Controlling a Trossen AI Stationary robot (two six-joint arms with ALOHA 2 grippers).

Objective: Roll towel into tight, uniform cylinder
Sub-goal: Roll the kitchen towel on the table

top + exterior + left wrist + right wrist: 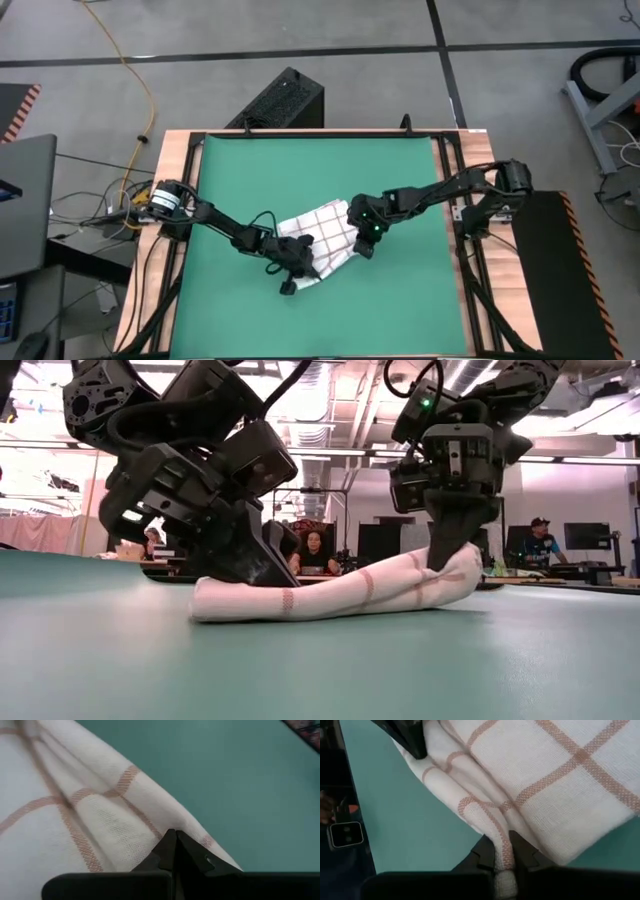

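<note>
The white towel with thin red checks lies mostly flat, with one edge loosely bunched, in the middle of the green mat. Most of its length rests on the mat. My left gripper is shut, and its tips are down on the cloth near one end of the bunched edge. My right gripper is at the other end, shut on the cloth, and that end stands a little above the mat. The left gripper's dark finger also shows in the right wrist view. My left gripper lays its shut fingertips on the towel's outer fold, near the edge that meets the mat. It comes slanting down from the table's left. Nothing is between the fingers, and the towel lies on the mat under them. My right gripper pinches a narrow bunched fold at the towel's end between its two fingers, with several layers gathered. The cloth runs back between the fingers. The fingers slant down from the table's right. The held end is raised, and the remainder lies slack on the mat.
The mat has bare green room on all sides of the towel. A wooden frame borders the mat. A black box stands beyond the far edge. People sit in the room behind the table.
</note>
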